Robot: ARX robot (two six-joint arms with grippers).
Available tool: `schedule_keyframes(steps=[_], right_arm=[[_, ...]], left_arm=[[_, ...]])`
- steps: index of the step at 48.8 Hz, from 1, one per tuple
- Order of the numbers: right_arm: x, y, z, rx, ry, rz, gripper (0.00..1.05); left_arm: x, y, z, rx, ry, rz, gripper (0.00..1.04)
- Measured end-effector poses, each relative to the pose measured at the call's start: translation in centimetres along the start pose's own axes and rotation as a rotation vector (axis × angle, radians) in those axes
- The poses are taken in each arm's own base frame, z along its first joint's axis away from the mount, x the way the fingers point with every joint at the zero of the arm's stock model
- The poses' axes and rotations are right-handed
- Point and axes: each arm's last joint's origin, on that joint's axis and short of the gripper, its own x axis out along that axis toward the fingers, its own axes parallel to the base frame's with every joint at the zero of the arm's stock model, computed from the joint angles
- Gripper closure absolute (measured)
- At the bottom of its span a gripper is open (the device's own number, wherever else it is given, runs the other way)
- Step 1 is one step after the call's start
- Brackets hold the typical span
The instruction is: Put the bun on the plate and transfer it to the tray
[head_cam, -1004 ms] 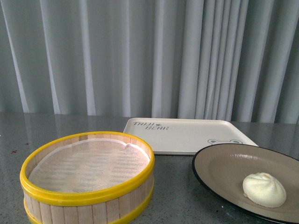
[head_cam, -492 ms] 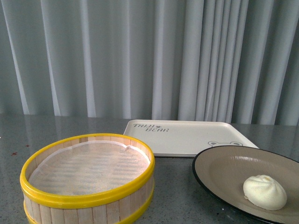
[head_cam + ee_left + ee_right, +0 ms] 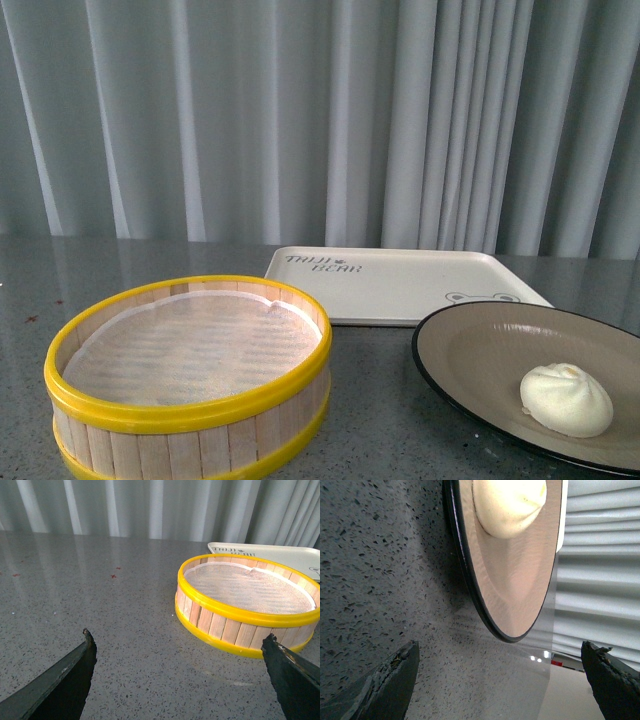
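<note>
1. Grey curtains [image 3: 300,120] hang behind a speckled table [image 3: 380,420].
2. The bun [image 3: 566,399] sits on the plate [image 3: 470,350], so the first step looks done.
3. The plate stands just before the tray [image 3: 400,290], not on it; the transfer is left to do.
4. The left gripper [image 3: 178,635] and the right gripper [image 3: 500,644] both gape wide, holding nothing.

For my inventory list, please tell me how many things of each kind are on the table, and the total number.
bun: 1
plate: 1
tray: 1
steamer basket: 1
Total: 4
</note>
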Motion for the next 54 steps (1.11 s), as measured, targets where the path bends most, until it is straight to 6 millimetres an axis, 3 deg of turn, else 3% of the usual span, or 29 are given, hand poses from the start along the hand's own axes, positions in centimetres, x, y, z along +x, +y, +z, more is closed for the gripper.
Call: schedule_keyframes(steps=[15, 34, 47, 54], right_arm=[[1.5, -0.6, -0.6, 0.061, -0.009, -0.03, 0.09], [2.9, -1.3, 0.3, 0.083, -0.059, -0.032, 0.1], [3.1, -1.0, 1.1, 0.1, -0.086, 0.009, 0.45], [3.5, -0.2, 1.0, 0.106, -0.078, 0.032, 0.73]], left_arm=[[0.0, 0.0, 0.0, 0.0, 0.0, 0.0, 0.07], [0.0, 0.0, 0.0, 0.0, 0.0, 0.0, 0.07], [0.0, 0.0, 0.0, 0.0, 0.0, 0.0, 0.07], [0.0, 0.0, 0.0, 0.0, 0.0, 0.0, 0.07]])
